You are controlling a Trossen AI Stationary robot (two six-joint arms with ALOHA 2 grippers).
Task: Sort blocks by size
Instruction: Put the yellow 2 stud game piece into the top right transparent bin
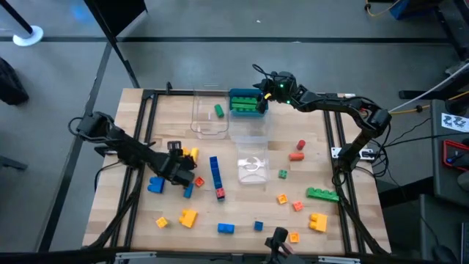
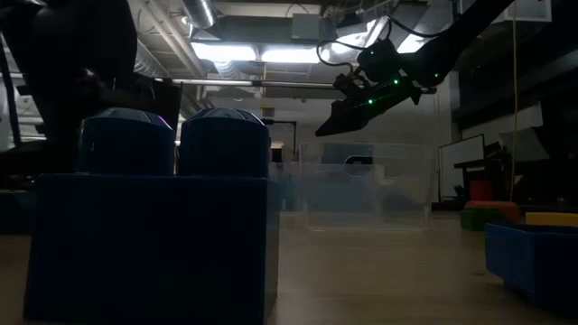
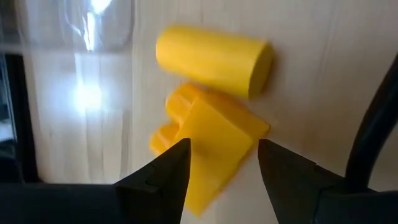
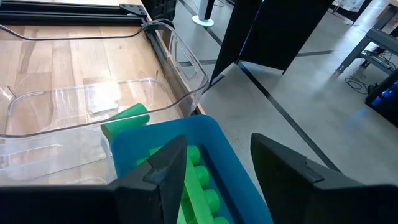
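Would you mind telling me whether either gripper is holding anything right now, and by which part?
Nothing is held. The left gripper is open astride a yellow block; the right gripper hangs open above the blue tray.

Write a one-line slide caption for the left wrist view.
Left gripper, fingers open, straddles a yellow block on the wooden table, with a yellow cylinder block lying just beyond.

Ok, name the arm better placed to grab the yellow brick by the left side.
Left. The left gripper is open, its fingers either side of the yellow brick; the right gripper hangs over the teal tray.
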